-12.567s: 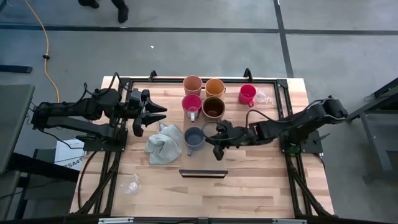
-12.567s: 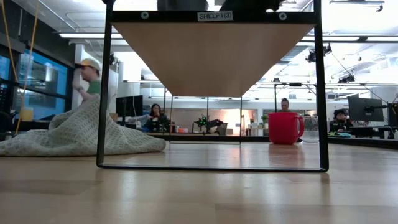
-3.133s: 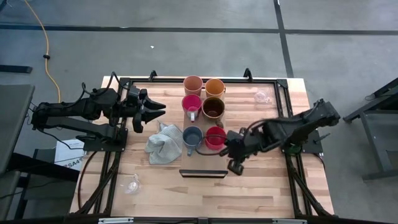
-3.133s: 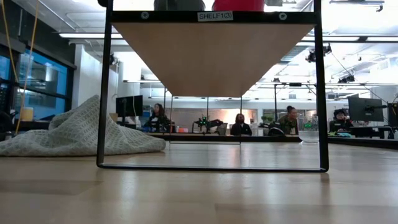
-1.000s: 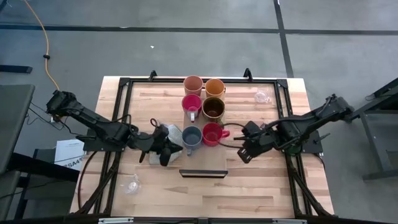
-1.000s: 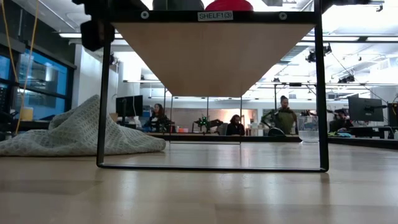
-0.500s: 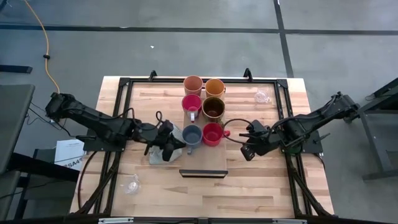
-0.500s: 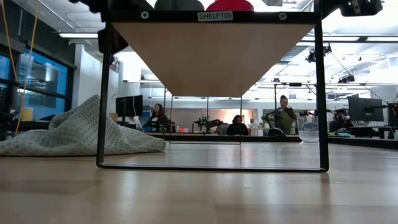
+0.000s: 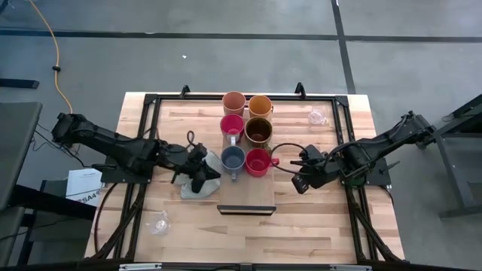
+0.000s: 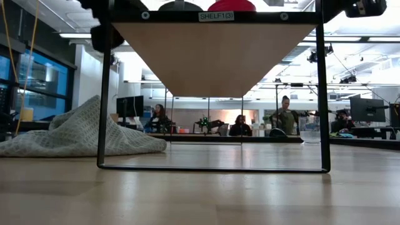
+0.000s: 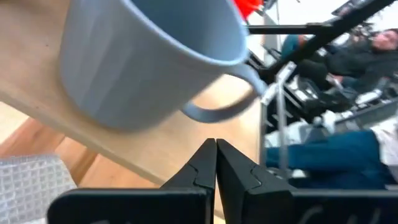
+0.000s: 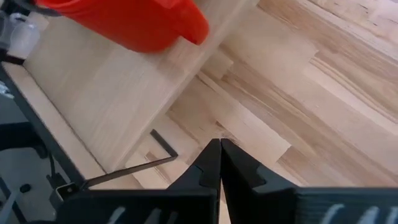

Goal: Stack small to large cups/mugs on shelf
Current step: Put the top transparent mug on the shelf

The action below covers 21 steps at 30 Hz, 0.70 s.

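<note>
The shelf (image 9: 245,192) is a raised light-wood board in the middle of the table. Six mugs stand on it in pairs: peach (image 9: 233,100) and orange (image 9: 260,104) at the far end, then pink (image 9: 232,125) and brown (image 9: 258,131), then blue-grey (image 9: 233,159) and red (image 9: 257,160). My left gripper (image 9: 203,170) is shut, over the grey cloth, just left of the blue-grey mug (image 11: 149,56); its fingertips point at the handle (image 11: 217,107) and touch nothing. My right gripper (image 9: 297,183) is shut, right of the red mug (image 12: 130,22) and clear of it.
A grey cloth (image 9: 197,179) lies heaped on the table left of the shelf. One clear glass (image 9: 317,117) stands at the far right, another (image 9: 159,223) at the near left. A black frame (image 10: 324,94) carries the shelf. People sit in the room beyond.
My left gripper has moved over the cloth toward the table's right and toward its near edge, nearing the blue-grey mug, and has stayed shut. My right gripper has drawn back slightly toward the table's right edge, away from the red mug.
</note>
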Each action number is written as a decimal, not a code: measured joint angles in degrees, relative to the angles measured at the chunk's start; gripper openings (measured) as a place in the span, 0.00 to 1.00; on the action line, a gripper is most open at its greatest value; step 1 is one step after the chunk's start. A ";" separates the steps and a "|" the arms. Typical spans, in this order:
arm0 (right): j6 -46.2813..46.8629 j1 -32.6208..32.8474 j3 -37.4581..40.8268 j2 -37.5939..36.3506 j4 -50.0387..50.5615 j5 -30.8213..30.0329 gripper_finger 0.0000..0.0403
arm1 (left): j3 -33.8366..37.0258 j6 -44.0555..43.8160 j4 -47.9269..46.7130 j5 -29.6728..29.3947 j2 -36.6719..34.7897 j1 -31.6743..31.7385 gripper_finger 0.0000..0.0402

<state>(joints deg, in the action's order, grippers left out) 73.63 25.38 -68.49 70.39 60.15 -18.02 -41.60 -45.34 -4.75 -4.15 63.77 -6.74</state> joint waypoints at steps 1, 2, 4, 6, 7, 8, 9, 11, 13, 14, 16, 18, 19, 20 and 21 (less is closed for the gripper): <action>0.32 -0.27 -0.06 -0.09 0.44 0.00 0.00 | 0.00 0.05 -0.92 0.60 -1.34 0.00 0.00; 0.78 -0.58 -0.51 -0.23 1.40 -0.26 0.00 | 0.00 0.26 -1.75 1.31 -2.98 0.00 0.00; 0.73 -1.92 -3.12 -0.95 3.04 -3.27 0.00 | 0.00 1.94 -1.94 2.41 -6.71 0.00 0.00; 0.36 -3.88 -6.64 -2.06 6.36 -8.93 0.00 | -0.09 4.17 -1.28 2.10 -11.01 0.03 0.00; 0.68 -5.10 -8.38 -2.60 8.10 -12.15 0.00 | -0.49 5.60 -1.29 1.25 -13.09 0.02 0.00; 1.01 -6.38 -9.98 -2.99 9.35 -15.13 0.00 | -0.95 7.14 -1.30 0.22 -14.97 0.02 0.00; 0.81 -7.86 -11.41 -3.39 10.33 -17.62 0.00 | -1.52 8.66 -1.25 -1.10 -16.69 0.02 0.00; -1.08 -11.33 -13.62 -4.13 12.59 -19.88 0.00 | -2.39 11.36 -1.27 -3.90 -19.71 0.02 0.00; -3.16 -15.41 -14.38 -4.59 14.75 -19.91 0.00 | -2.88 13.61 -1.20 -6.60 -21.91 0.04 0.00; -3.68 -17.59 -14.28 -4.63 16.25 -19.89 0.00 | -2.98 14.47 -1.28 -7.74 -22.74 0.04 0.00; -4.09 -22.58 -13.03 -4.63 18.56 -19.59 0.02 | -2.99 15.36 -1.33 -9.64 -23.86 0.04 0.00; -5.33 -27.55 -10.84 -4.62 19.14 -18.58 0.06 | -2.99 15.33 -1.47 -10.59 -24.27 0.04 0.00; -6.20 -29.90 -9.33 -4.63 18.75 -17.67 0.10 | -2.99 15.25 -1.49 -10.65 -24.26 0.02 0.00; -6.71 -32.36 -7.74 -4.60 18.20 -16.74 0.14 | -2.99 15.15 -1.53 -10.65 -24.22 0.02 0.00; -6.87 -34.71 -6.15 -4.56 17.65 -15.87 0.19 | -2.99 15.15 -1.64 -10.65 -24.13 0.02 0.00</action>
<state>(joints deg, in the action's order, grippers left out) 66.76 -9.33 -74.64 65.83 77.80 -33.90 -44.60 -30.20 -6.39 -14.81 39.64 -6.72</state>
